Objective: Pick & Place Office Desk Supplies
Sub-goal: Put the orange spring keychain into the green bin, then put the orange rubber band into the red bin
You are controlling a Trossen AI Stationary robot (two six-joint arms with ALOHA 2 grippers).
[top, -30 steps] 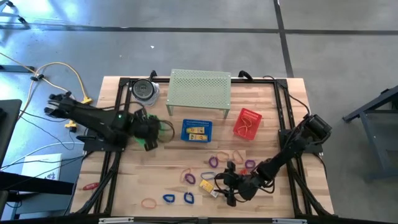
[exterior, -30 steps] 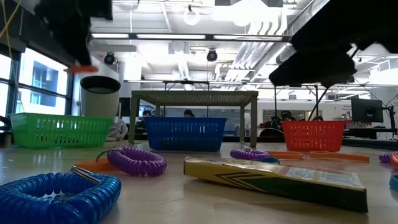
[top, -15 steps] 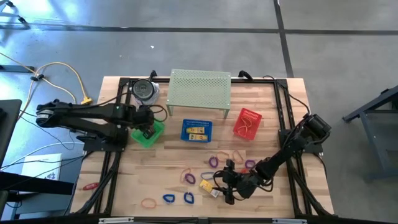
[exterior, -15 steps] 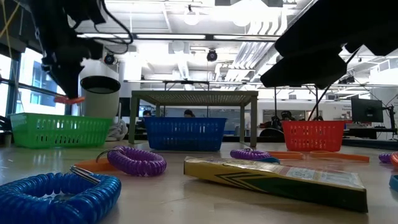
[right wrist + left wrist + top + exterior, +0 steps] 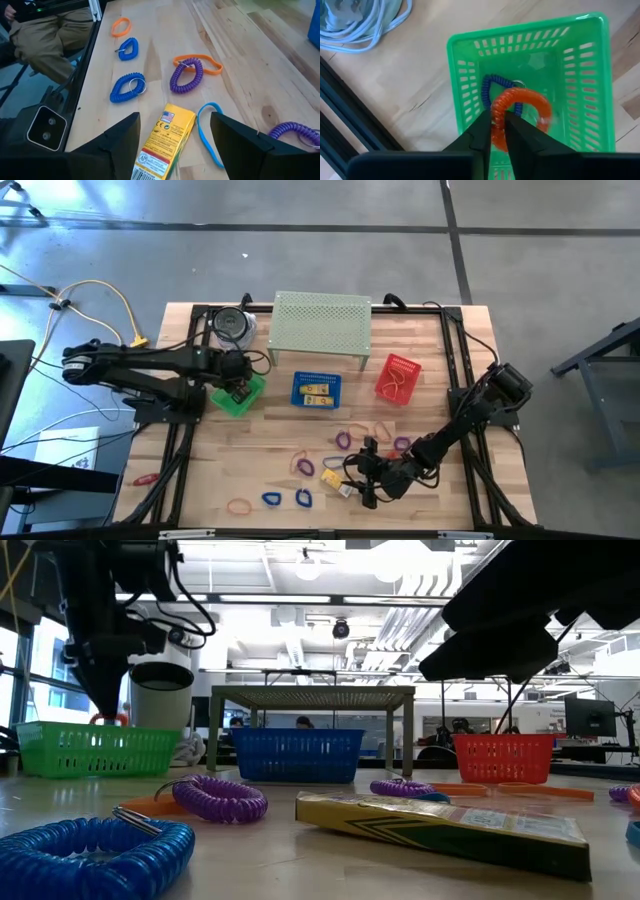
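My left gripper (image 5: 237,389) hangs over the green basket (image 5: 249,399) at the table's left, shut on an orange coil loop (image 5: 522,107). A blue coil loop (image 5: 486,92) lies on the basket's floor. My right gripper (image 5: 362,480) hovers open near the table's near edge, its fingers on either side of a yellow box (image 5: 165,140) that lies flat on the wood, not touching it. Around the box lie purple coils (image 5: 186,75), blue coils (image 5: 127,87), an orange band (image 5: 120,25) and a thin blue band (image 5: 207,130). My left gripper pinches the orange coil loop between its two fingers at the near part of the ring (image 5: 497,125), coming from above and pointing down. The loop hangs below the fingers, lifted clear, over the inside of the green basket (image 5: 95,750).
A blue basket (image 5: 316,390) with yellow blocks and a red basket (image 5: 397,377) with orange bands stand mid-table. A green perforated stand (image 5: 322,323) and a cable coil (image 5: 233,325) sit at the far edge. A seated person's legs (image 5: 45,35) show beyond the near edge.
My left gripper has come down over the green basket with the orange coil loop held shut in it. The loop has dropped from well above the basket to about rim height. The right arm has kept still.
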